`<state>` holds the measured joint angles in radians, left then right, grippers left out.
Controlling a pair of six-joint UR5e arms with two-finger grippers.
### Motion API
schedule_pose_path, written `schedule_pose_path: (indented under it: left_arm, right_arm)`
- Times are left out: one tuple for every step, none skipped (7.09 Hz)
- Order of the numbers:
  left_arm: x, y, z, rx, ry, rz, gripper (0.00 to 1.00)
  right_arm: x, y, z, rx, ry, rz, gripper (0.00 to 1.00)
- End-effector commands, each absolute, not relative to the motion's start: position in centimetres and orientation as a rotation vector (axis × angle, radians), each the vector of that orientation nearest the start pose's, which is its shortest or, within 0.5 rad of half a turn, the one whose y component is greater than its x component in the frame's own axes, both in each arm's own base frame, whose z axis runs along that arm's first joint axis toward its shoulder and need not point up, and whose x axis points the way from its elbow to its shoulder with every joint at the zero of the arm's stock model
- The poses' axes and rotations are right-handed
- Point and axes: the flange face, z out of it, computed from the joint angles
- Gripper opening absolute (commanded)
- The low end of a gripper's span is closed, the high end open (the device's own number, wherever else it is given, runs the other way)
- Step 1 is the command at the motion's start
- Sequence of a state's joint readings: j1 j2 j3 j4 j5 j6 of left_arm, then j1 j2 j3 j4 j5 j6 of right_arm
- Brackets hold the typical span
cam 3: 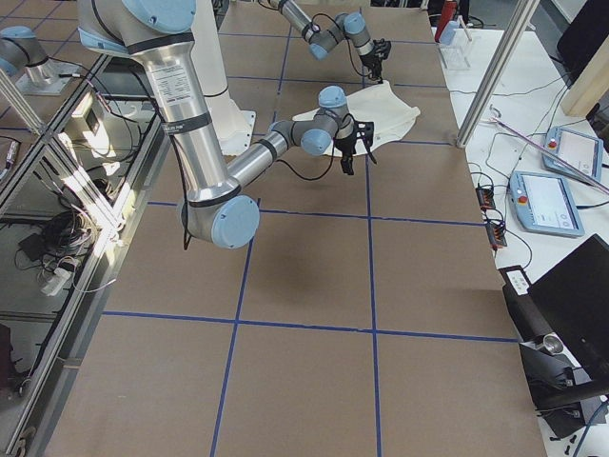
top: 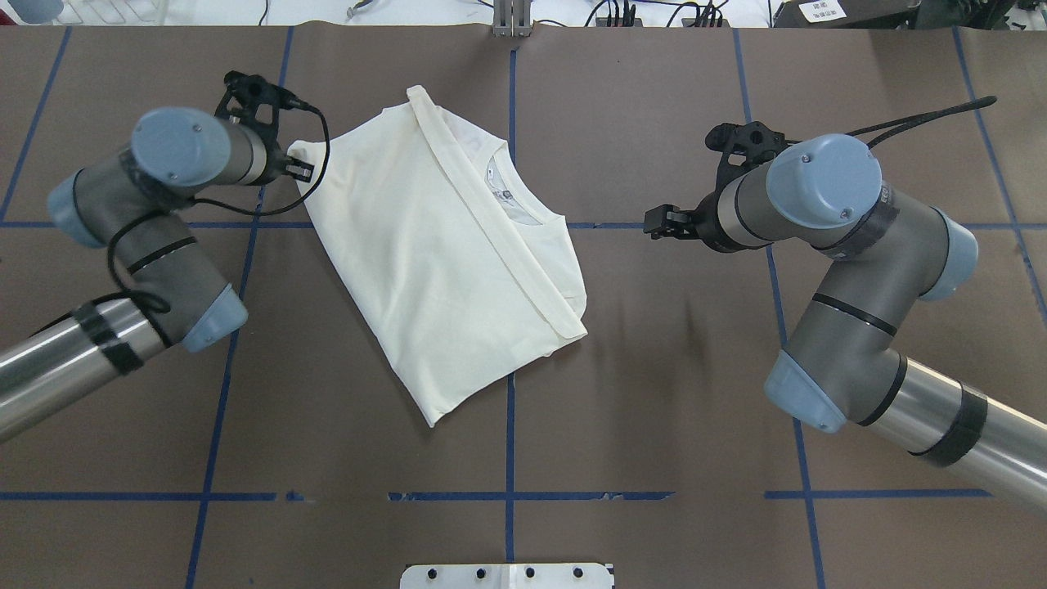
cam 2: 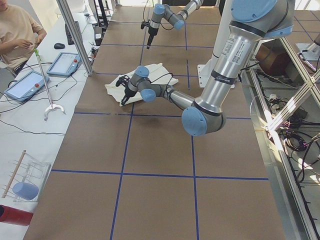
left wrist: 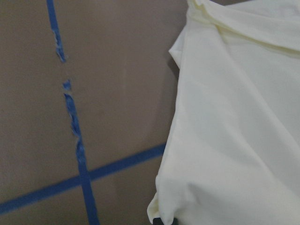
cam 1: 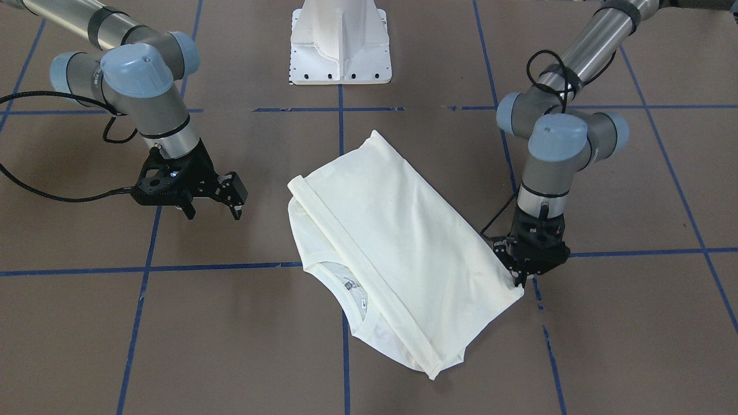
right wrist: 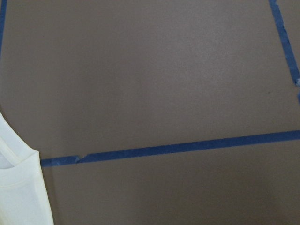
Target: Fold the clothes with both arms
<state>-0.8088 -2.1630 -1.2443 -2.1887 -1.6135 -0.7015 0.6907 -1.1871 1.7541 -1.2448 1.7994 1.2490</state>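
Note:
The clothes, a cream-white shirt [cam 1: 398, 230] [top: 425, 262], lie folded on the brown table with the plain side up. A long folded band runs across them, and the neckline with its label [top: 509, 193] shows. My left gripper [cam 1: 520, 278] [top: 299, 168] is down at one corner of the shirt, its fingers shut on the cloth there. In the left wrist view that corner [left wrist: 161, 213] gathers toward the lower edge. My right gripper [cam 1: 212, 214] [top: 658, 222] is open with nothing between its fingers. It hovers beside the shirt's other side, a clear gap away. The right wrist view shows only the shirt's edge [right wrist: 18, 187].
Blue tape lines [cam 1: 219, 267] divide the brown table into squares. The white pedestal base [cam 1: 340, 46] stands at the robot's side of the table. A person [cam 2: 15, 30] sits at a side table with tablets [cam 2: 27, 82] beyond the far edge.

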Motion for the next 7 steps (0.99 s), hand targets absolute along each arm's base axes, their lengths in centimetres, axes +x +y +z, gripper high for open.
schedule_pose_path:
  left_arm:
    - [47.6, -71.8, 34.7, 0.659, 0.630, 0.045, 0.00]
    - [49.2, -73.2, 31.6, 0.649, 0.662, -0.007, 0.00]
    - [49.1, -73.2, 32.0, 0.660, 0.672, -0.010, 0.00]
    - [48.8, -73.3, 32.4, 0.663, 0.675, -0.012, 0.00]
    - [48.4, -72.9, 33.4, 0.662, 0.676, -0.004, 0.99]
    - [47.3, -71.7, 35.2, 0.674, 0.691, -0.002, 1.00]
    - [45.9, -70.2, 34.6, 0.697, 0.730, 0.012, 1.00]
  right_arm:
    - [-40.9, -48.2, 32.0, 0.253, -0.899, 0.240, 1.00]
    - [-41.0, -48.1, 31.8, 0.252, -0.902, 0.239, 1.00]
    - [-41.2, -48.0, 31.6, 0.245, -0.908, 0.251, 1.00]
    - [-41.8, -47.9, 31.4, 0.242, -0.910, 0.247, 1.00]
    - [-42.9, -47.3, 31.0, 0.236, -0.913, 0.256, 1.00]
    - [-45.3, -47.1, 29.0, 0.233, -0.933, 0.299, 1.00]
    - [-50.4, -47.5, 25.9, 0.227, -0.942, 0.410, 0.99]
